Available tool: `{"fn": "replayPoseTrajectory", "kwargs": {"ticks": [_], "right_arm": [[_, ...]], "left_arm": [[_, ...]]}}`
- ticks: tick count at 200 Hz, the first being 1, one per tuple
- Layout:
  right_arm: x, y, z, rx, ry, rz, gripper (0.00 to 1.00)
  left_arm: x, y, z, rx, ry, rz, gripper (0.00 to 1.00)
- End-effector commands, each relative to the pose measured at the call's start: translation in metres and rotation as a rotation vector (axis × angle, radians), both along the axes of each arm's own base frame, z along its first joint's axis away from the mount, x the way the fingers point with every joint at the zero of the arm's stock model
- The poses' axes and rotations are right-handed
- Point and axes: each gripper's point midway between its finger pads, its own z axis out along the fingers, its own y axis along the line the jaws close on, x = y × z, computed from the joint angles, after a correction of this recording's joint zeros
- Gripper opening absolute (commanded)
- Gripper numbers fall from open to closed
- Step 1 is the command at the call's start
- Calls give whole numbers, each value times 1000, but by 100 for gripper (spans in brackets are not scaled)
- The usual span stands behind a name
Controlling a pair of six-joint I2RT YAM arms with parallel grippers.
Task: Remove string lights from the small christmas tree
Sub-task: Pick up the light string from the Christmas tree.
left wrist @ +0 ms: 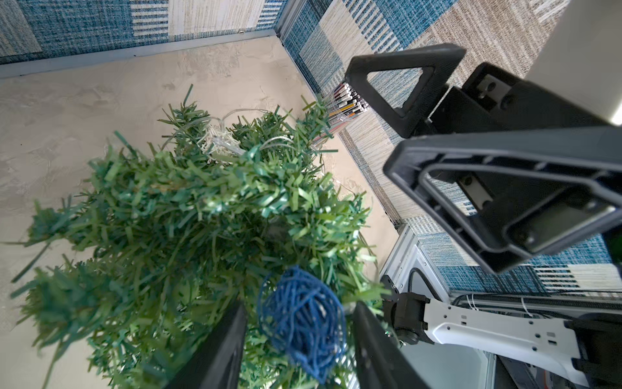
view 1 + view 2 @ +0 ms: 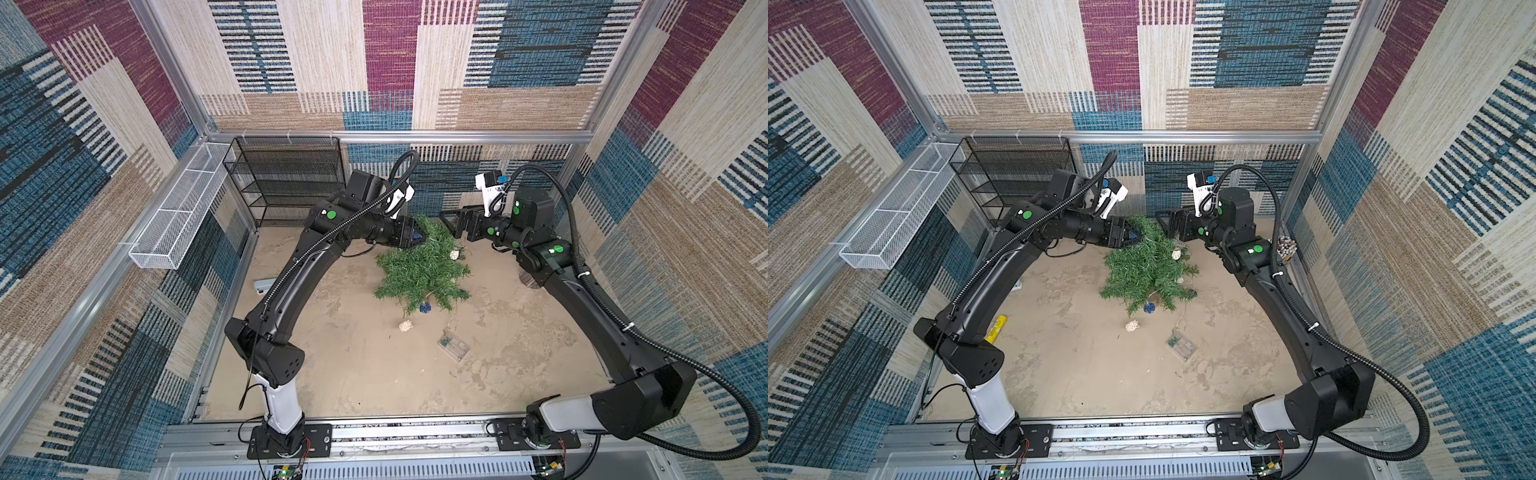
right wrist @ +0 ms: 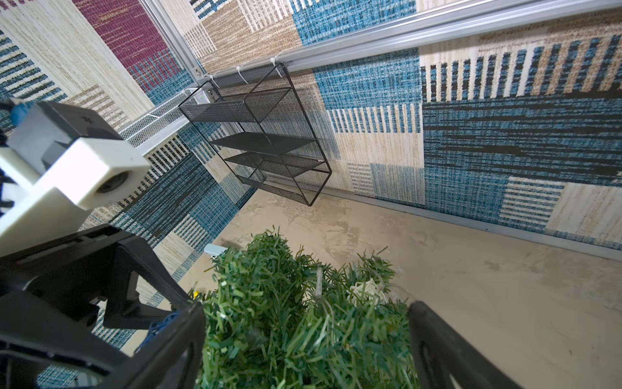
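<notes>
- Where does the small christmas tree (image 2: 420, 270) stand?
- Toward the back of the tabletop (image 2: 353, 374), between the two grippers. Its base is hidden under the branches.
- And the room around it?
- Open tabletop lies in front, toward the arm bases. Part of the string lights (image 2: 425, 308) lies there: a cream-white ball (image 2: 405, 325) and the clear battery box (image 2: 454, 344). The back wall is near, with a black mesh shelf (image 2: 286, 183) in the back left corner. A cylinder of coloured sticks (image 2: 1286, 249) stands against the right wall.
- The grippers?
- The right gripper (image 2: 451, 224) is spread wide at the treetop. The left gripper (image 2: 419, 238) has a dark blue ball (image 1: 303, 330) between its partly parted jaws. That view is blurred, so I cannot tell whether they pinch it. The wire is too thin to trace.
</notes>
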Motion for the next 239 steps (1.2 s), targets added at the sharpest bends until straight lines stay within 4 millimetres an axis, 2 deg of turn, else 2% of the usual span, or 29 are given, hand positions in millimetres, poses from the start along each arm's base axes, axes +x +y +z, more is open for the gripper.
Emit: {"fn": "replayPoseTrajectory", "kwargs": {"ticks": [1,45,80,138,193,217,239], "right_arm": [[1,3,-7,-15,9,3,95],[-2,19,-20,-29,31,37,95],[0,21,-26,-49,36,22,95],[-9,14,-2,-35,-64,19,95],[-36,6,26,-82,-212,109,94],[-49,14,26,-84,-242,195,91],[-49,23,16,-92,-226,244,88]], "left_arm": [[-3,-5,6,-34,16,-6,46],[-4,-5,19,-58,-8,2,35],[-5,-1,26,-49,-54,11,26],[-5,-3,39,-46,-137,8,26],[-4,-8,45,-55,-173,-3,26],[-7,-11,51,-64,-191,-15,26],[-10,-14,56,-76,-206,-27,26]]}}
